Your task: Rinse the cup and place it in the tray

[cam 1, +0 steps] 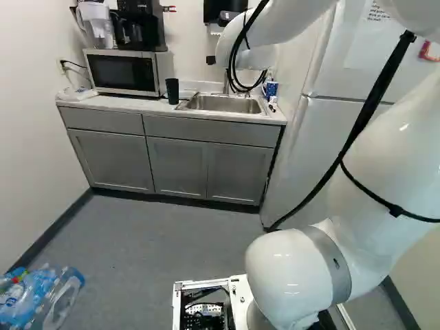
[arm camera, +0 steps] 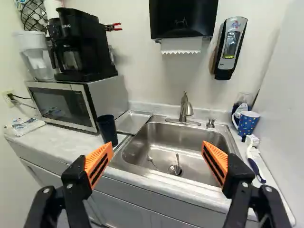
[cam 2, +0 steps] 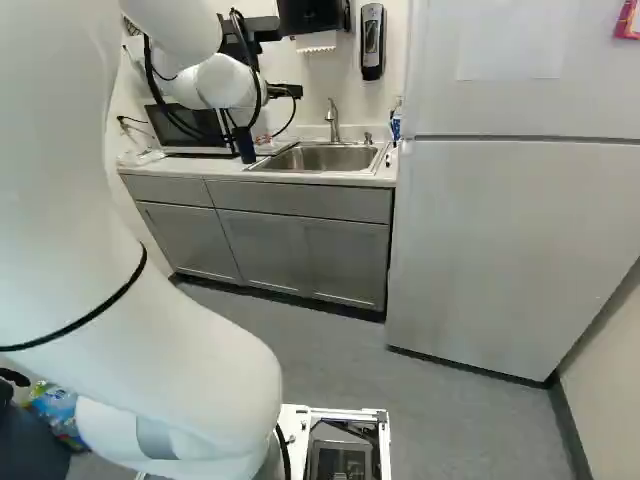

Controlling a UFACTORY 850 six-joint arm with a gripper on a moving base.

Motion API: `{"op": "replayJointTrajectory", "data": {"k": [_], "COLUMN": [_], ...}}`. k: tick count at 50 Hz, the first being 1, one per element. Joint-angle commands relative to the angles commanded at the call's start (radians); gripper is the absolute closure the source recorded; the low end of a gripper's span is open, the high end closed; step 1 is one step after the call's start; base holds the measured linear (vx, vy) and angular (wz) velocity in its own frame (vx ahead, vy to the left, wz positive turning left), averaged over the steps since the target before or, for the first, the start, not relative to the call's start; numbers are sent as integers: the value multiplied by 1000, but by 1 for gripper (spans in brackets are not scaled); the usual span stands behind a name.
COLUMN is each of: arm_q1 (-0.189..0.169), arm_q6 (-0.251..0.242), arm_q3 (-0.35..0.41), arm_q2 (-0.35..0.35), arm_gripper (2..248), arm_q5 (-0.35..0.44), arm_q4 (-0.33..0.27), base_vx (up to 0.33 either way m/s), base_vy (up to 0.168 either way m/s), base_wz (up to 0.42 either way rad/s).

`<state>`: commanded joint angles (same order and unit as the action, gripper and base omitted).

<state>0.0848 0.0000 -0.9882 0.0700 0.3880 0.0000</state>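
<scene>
The end effector (arm camera: 157, 143) stands open with nothing between its fingers, facing the sink (arm camera: 164, 135). Taking the sink as a clock with the faucet (arm camera: 185, 109) at twelve, the dark tumbler (arm camera: 107, 129) stands upright on the counter (arm camera: 69, 144) near nine o'clock, and the shallow metal tray (arm camera: 133, 121) lies at ten.

The tumbler is probably the cup meant, but a blue polka-dot mug (arm camera: 248, 123) stands near two o'clock, so the first possible error is picking the wrong one. The tumbler looks tall and slim: if one orange pad (arm camera: 99, 162) meets it before the other, it could tip towards the tray or the sink. The tray is close beside it, so a finger swung in from that side might catch the rim and shove it.

At the rinse, the faucet's low spout leaves little headroom; lifting the tumbler straight up beneath it could knock the two. Wet walls may turn slick, and a light grip could let it slide onto the utensils (arm camera: 177, 164) by the drain (arm camera: 175, 169). Setting it down partly over the tray's raised edge would leave it leaning, liable to topple once released.
</scene>
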Motion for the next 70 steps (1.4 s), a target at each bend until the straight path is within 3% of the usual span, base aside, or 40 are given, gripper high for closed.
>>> {"op": "replayJointTrajectory", "data": {"k": [34, 70], "arm_q1": [0, 0], "arm_q6": [0, 0], "arm_q3": [0, 0], "arm_q2": [0, 0], "arm_gripper": [3, 3], "arm_q5": [0, 0], "arm_q4": [0, 0], "base_vx": [8, 110], "base_vy": [-2, -2], "base_wz": [41, -10]}}
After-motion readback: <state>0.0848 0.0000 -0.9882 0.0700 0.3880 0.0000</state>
